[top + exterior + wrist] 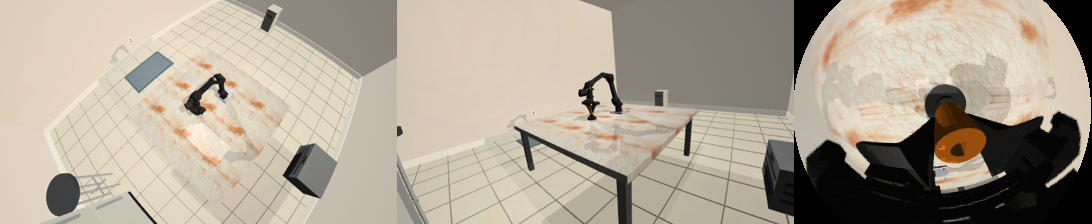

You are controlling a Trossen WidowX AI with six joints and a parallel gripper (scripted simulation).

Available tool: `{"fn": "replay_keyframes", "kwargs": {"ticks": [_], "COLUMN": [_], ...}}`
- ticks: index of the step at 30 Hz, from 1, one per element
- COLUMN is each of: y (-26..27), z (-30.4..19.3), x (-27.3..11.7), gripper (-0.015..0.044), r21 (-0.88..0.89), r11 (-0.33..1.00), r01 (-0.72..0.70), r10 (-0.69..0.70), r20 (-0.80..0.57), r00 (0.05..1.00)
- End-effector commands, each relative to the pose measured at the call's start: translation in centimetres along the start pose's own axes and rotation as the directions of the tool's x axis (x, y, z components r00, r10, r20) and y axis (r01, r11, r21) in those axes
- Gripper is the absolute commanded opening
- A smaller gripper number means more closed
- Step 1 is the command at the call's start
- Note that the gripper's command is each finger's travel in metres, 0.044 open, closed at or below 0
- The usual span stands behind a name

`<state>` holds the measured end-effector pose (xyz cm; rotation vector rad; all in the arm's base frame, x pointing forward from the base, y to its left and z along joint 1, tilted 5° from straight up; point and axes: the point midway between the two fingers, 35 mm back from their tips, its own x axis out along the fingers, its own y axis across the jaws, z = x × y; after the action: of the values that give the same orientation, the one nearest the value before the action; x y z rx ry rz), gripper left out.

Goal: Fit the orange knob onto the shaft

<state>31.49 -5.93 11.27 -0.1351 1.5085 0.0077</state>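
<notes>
The orange knob (591, 109) (966, 137) is upright or nearly so between the fingers of my gripper (591, 111) (950, 117), which is shut on it. The dark round pedestal (592, 118) (937, 95) stands on the table directly below the knob in the exterior view. In the wrist view the knob's far end overlaps the pedestal's near part, and its near end shows a dark hole. The knob's lower end is close above the pedestal, not down on it. The shaft is hidden, so I cannot tell whether the knob touches it. In the top view the arm hides knob and pedestal.
The arm's pale base plate (225, 100) (625, 111) is fixed on the rust-spotted marble table (208, 139) (574, 139). Away from the table, a blue mat (149, 72), a dark stool (63, 194) and a grey cabinet (316, 171) stand or lie on the floor.
</notes>
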Motion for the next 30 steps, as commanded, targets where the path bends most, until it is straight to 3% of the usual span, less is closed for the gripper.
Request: {"fn": "replay_keyframes", "kwargs": {"ticks": [1,10,17,30], "y": [0.02,-0.05,-0.08,0.00], "z": [-0.03,0.01,0.24,-0.05], "x": [0.08,-0.49,-0.32,0.04], "gripper": [0.0000,0.0000,0.0000,0.0000], "r21": [0.002,-0.007,-0.206,-0.206], "r11": [1.000,1.000,0.978,0.978], "r01": [-0.002,-0.002,-0.002,-0.002], "r10": [0.002,0.002,0.002,0.002], "r20": [0.000,0.000,0.000,0.000], "r00": [1.000,1.000,1.000,1.000]}}
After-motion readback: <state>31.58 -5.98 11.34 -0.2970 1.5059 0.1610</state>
